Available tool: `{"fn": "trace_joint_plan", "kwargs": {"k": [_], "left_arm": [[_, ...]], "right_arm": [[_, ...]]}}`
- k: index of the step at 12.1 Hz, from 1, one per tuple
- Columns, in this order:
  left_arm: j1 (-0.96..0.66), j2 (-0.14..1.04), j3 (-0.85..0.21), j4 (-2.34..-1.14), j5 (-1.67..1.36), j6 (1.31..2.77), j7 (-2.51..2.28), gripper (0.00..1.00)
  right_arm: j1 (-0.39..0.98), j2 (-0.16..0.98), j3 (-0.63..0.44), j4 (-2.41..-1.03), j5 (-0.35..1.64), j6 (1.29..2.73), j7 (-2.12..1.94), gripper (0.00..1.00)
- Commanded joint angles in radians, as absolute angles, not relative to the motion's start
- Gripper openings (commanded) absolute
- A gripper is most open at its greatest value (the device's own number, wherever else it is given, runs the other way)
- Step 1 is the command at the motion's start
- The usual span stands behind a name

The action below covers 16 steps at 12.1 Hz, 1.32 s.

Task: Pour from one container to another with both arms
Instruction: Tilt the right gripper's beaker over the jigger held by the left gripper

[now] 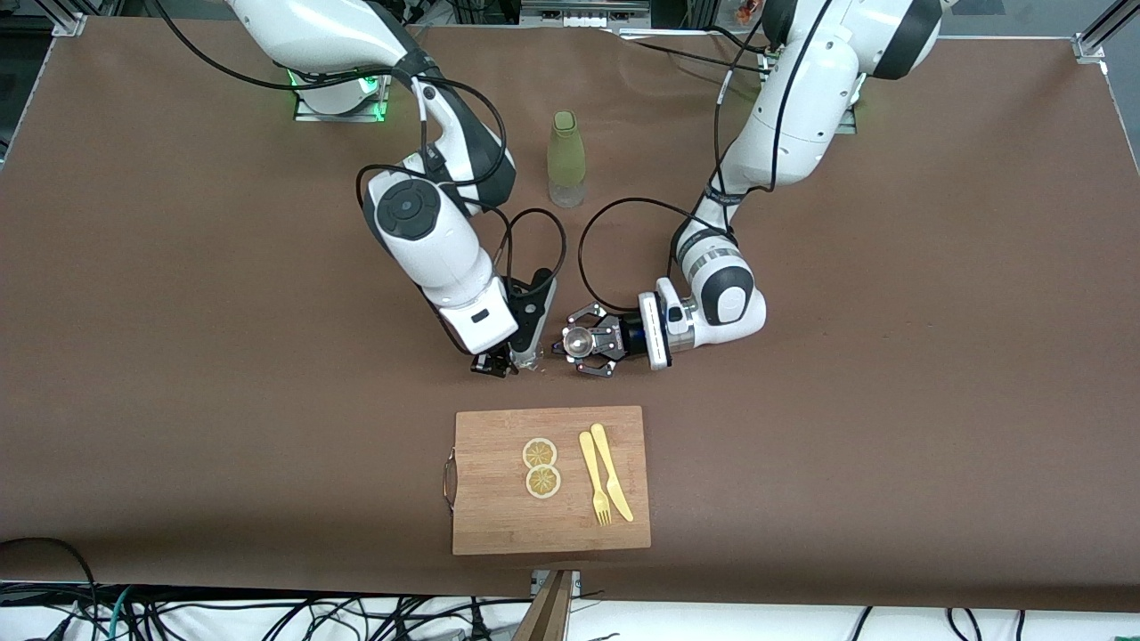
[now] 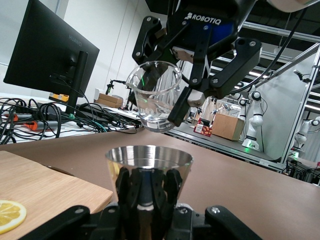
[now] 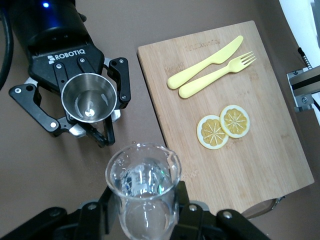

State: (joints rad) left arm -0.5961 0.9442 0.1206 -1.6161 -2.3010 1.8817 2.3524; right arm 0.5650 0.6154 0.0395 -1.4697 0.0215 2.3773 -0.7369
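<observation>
My right gripper (image 1: 515, 361) is shut on a clear glass beaker (image 1: 532, 358), held tilted above the table between the bottle and the board. In the right wrist view the beaker (image 3: 144, 175) sits between my right gripper's (image 3: 145, 212) jaws. My left gripper (image 1: 579, 344) is shut on a small steel cup (image 1: 577, 339), mouth up, close beside the beaker. In the left wrist view the steel cup (image 2: 149, 165) stands in my left gripper (image 2: 149, 187), with the beaker (image 2: 154, 95) tilted just above its rim. Whether liquid is in either container I cannot tell.
A bamboo cutting board (image 1: 499, 516) lies nearer the front camera, carrying two lemon slices (image 1: 541, 467), a yellow plastic knife (image 1: 611, 458) and fork (image 1: 595, 481). A pale green bottle (image 1: 566, 158) stands upright between the arms' bases.
</observation>
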Motion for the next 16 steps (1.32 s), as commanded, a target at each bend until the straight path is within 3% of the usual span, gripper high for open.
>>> {"fn": "trace_joint_plan", "kwargs": {"k": [1, 4, 16], "left_arm": [[-0.656, 0.959, 0.165, -1.595, -2.382, 1.904, 2.402, 0.00], [-0.713, 0.979, 0.207, -1.571, -2.442, 1.910, 2.402, 0.00], [-0.723, 0.988, 0.207, -1.552, -2.447, 1.925, 2.402, 0.00]], "right_arm": [[0.584, 0.610, 0.041, -1.470, -0.023, 2.370, -0.695, 0.23], [0.598, 0.611, 0.040, -1.468, -0.040, 2.368, -0.695, 0.23], [0.629, 0.614, 0.040, -1.470, -0.207, 2.362, -0.653, 0.23]]}}
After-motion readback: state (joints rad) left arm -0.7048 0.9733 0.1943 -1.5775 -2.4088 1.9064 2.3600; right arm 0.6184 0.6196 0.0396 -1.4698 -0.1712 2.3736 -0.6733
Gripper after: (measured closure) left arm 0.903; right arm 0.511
